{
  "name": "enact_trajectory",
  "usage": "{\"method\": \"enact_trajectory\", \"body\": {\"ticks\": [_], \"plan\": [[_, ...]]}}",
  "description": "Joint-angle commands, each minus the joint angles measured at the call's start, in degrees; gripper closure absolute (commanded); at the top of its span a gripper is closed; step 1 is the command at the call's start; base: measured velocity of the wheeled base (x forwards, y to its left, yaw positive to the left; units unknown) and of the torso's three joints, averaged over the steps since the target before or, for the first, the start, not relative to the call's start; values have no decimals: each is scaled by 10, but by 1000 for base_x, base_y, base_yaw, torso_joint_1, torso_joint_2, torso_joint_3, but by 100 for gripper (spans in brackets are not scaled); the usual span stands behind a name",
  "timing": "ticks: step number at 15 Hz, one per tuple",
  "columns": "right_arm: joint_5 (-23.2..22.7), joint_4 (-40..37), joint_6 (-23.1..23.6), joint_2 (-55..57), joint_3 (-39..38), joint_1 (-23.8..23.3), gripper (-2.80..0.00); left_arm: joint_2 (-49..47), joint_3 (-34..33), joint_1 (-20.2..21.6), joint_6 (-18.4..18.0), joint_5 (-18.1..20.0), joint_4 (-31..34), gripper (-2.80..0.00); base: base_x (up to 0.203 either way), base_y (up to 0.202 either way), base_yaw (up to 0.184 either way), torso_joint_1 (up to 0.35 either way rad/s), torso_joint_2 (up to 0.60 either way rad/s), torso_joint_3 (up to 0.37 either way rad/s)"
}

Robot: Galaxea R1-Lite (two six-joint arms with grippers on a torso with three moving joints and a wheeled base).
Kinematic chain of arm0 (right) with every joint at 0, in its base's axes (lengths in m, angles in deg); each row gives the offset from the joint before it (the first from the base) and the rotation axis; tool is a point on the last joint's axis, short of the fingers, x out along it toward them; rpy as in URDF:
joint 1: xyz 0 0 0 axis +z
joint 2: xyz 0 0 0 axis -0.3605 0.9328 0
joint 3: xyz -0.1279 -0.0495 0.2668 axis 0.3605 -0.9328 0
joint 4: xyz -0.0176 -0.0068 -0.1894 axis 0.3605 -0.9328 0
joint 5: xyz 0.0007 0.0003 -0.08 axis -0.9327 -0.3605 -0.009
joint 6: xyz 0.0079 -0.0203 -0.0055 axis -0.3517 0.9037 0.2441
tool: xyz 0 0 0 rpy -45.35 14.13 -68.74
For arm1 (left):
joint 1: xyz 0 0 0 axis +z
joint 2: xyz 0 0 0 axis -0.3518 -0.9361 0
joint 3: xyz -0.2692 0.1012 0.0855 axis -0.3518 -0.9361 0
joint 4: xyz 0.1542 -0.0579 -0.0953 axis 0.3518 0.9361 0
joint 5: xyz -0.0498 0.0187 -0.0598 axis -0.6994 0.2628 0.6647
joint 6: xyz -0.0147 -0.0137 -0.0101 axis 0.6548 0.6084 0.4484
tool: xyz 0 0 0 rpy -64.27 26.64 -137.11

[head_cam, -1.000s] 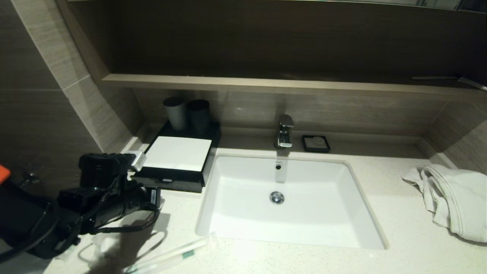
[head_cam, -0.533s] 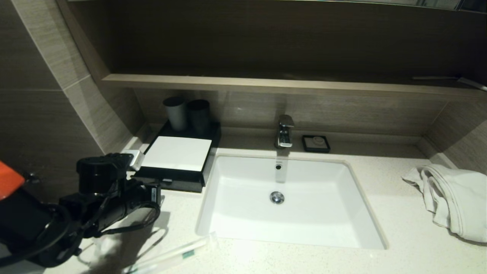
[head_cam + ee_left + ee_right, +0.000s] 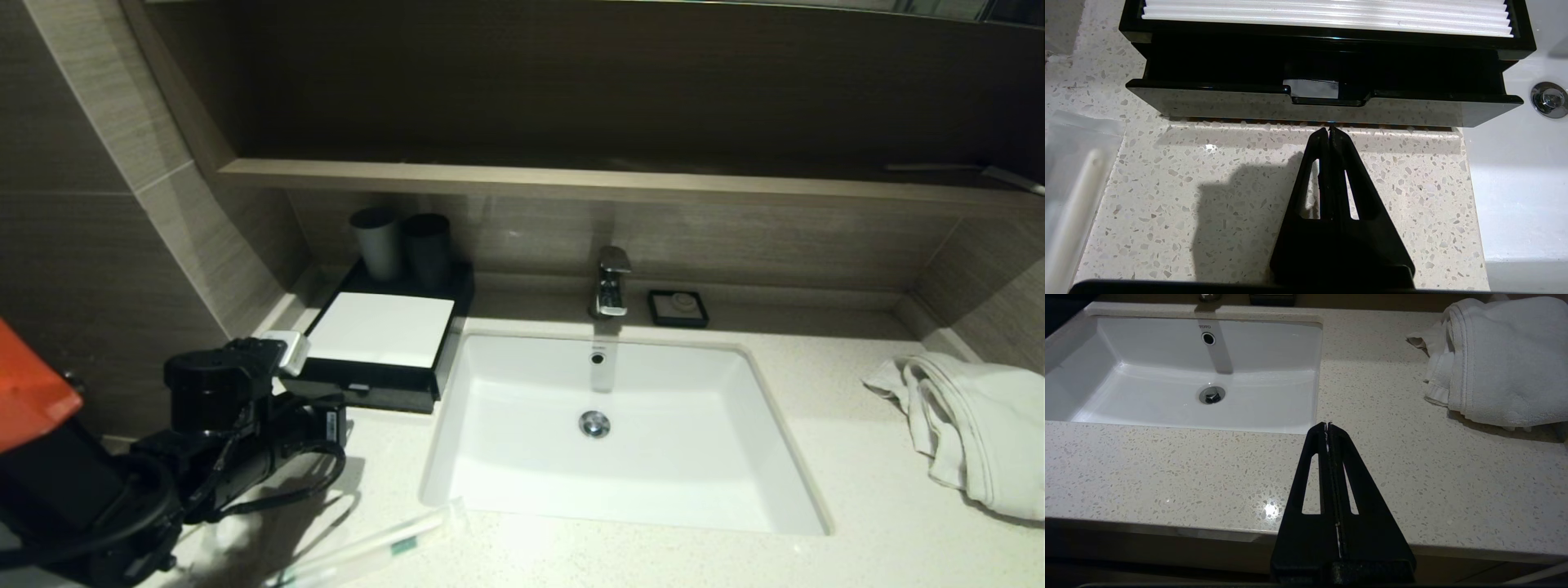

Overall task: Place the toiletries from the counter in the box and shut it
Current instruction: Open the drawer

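Left wrist view: left end effector [image 3: 1329,130] (fingers pressed together) sits just before the box [image 3: 1327,102]; right wrist view: right end effector [image 3: 1328,425], also closed, hovers near the sink [image 3: 1180,375].

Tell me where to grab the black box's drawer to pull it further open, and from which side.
Hook the notch cut into the middle of the drawer front's top edge, coming from the counter side in front of the box. The front panel is flat and glossy elsewhere, and the shut left hand already points straight at that notch.

The drawer [image 3: 1327,108] interior is too dark to see.
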Motion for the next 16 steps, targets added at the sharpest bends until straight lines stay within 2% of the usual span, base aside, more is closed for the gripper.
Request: {"method": "enact_trajectory", "body": {"ticks": [1, 16], "plan": [[0, 0, 0, 0, 0, 0, 0, -1, 0, 0, 0, 0, -4, 0, 0, 0, 0, 0, 0, 0], [0, 0, 0, 0, 0, 0, 0, -45, 9, -4, 0, -2, -41, 0, 0, 0, 0, 0, 0, 0]]}}
